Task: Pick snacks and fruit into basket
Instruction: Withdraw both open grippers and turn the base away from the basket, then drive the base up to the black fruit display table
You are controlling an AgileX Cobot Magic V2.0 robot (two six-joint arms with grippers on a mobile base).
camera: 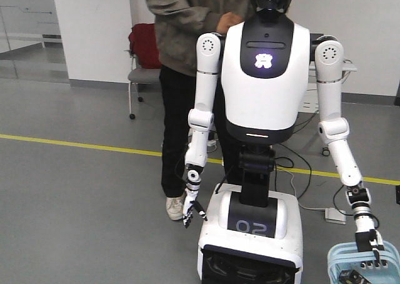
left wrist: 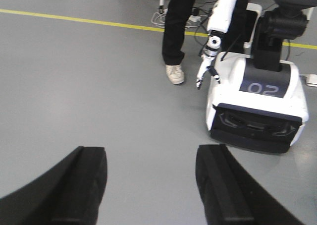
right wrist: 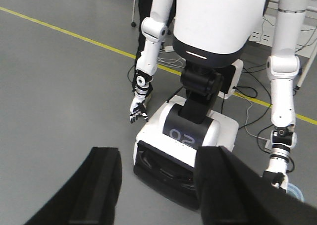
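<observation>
The light blue basket (camera: 361,261) hangs at the lower right of the front view, held in the hand of a white humanoid robot (camera: 267,77). A sliver of the basket (right wrist: 293,191) also shows in the right wrist view. Something dark lies inside it, too small to name. No snacks or fruit are in view. My left gripper (left wrist: 151,153) is open over bare grey floor, nothing between its black fingers (left wrist: 84,185). My right gripper (right wrist: 161,155) is also open and empty, pointing toward the humanoid's base. Neither gripper appears in the front view.
The humanoid's white wheeled base (left wrist: 257,101), marked 02, stands ahead. A person in dark trousers (camera: 178,127) stands behind it. A yellow line (camera: 75,145) crosses the grey floor. Cables (camera: 312,196) lie behind the base, and a chair (camera: 142,71) stands by the wall.
</observation>
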